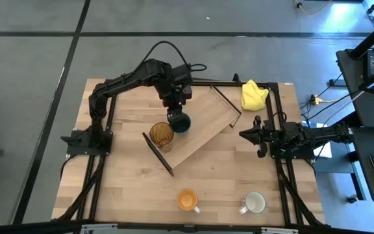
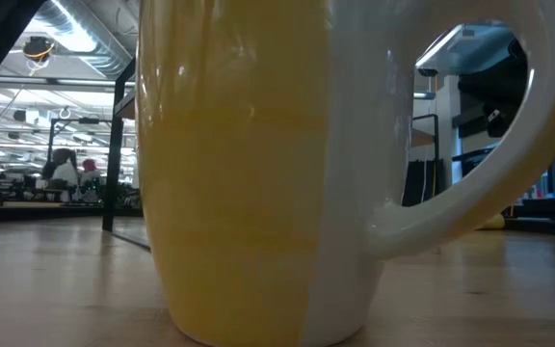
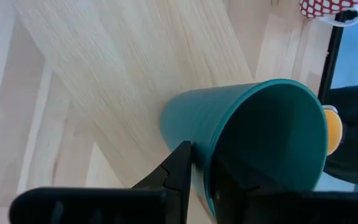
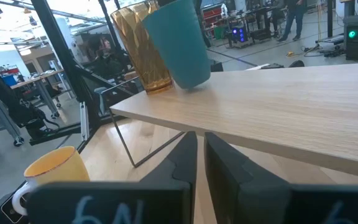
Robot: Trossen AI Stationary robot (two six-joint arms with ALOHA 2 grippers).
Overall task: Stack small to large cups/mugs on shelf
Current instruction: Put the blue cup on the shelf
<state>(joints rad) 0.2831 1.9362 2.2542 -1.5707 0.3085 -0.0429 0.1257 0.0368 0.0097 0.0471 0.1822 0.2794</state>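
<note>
On the shelf (image 1: 197, 127), the left gripper (image 1: 178, 116) — fingers clamped on the tilted teal cup's (image 1: 181, 122) rim — holds it beside the amber tumbler (image 1: 162, 135); both look empty. Right gripper (image 1: 257, 136) waits, fingers together.

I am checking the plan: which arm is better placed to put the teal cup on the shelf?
Left. The left gripper already grips the teal cup above the shelf; the right gripper waits aside.
</note>
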